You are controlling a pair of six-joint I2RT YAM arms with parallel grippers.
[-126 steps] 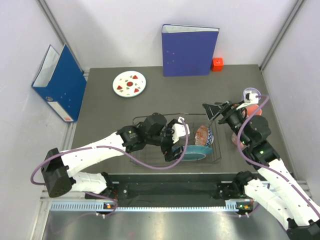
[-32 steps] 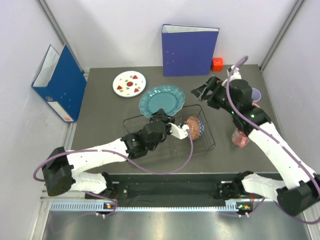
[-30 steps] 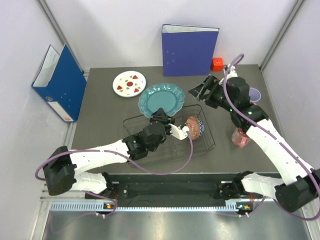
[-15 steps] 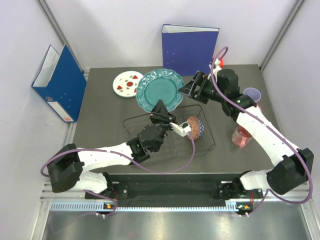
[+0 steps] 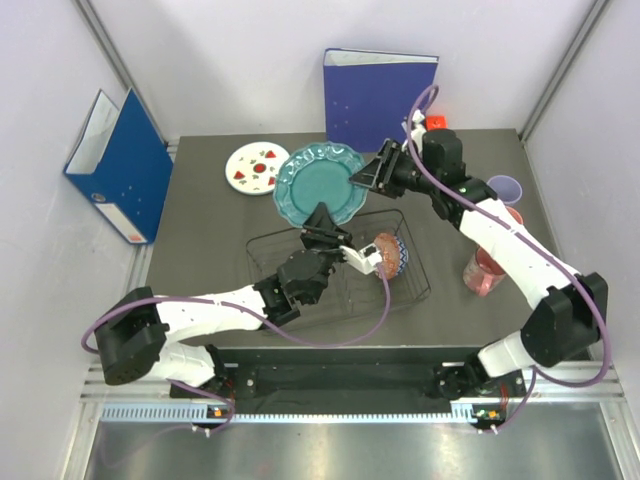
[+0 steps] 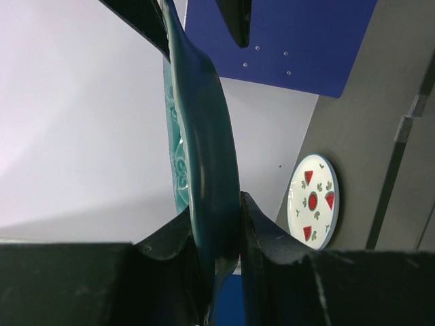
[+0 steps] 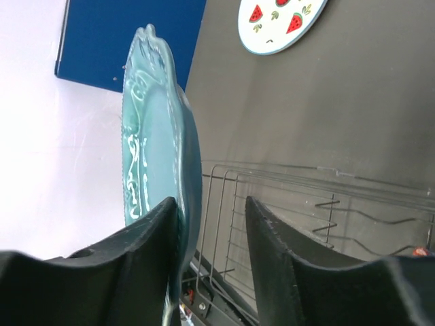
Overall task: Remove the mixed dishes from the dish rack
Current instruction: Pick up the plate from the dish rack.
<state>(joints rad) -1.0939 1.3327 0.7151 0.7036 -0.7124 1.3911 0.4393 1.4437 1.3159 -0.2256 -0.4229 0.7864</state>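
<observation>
Teal plate (image 5: 320,185) hung above the far edge of the rack (image 5: 420,285), pinched at its rim by the left hand (image 5: 322,213); the right hand (image 5: 362,177) sat spread astride the opposite rim; if the left let go early, it would likely fall onto the bowl (image 5: 388,255) or desk (image 5: 210,230).

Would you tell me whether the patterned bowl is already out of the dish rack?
No, the top view shows the patterned bowl sitting inside the dish rack near its right end.
</observation>
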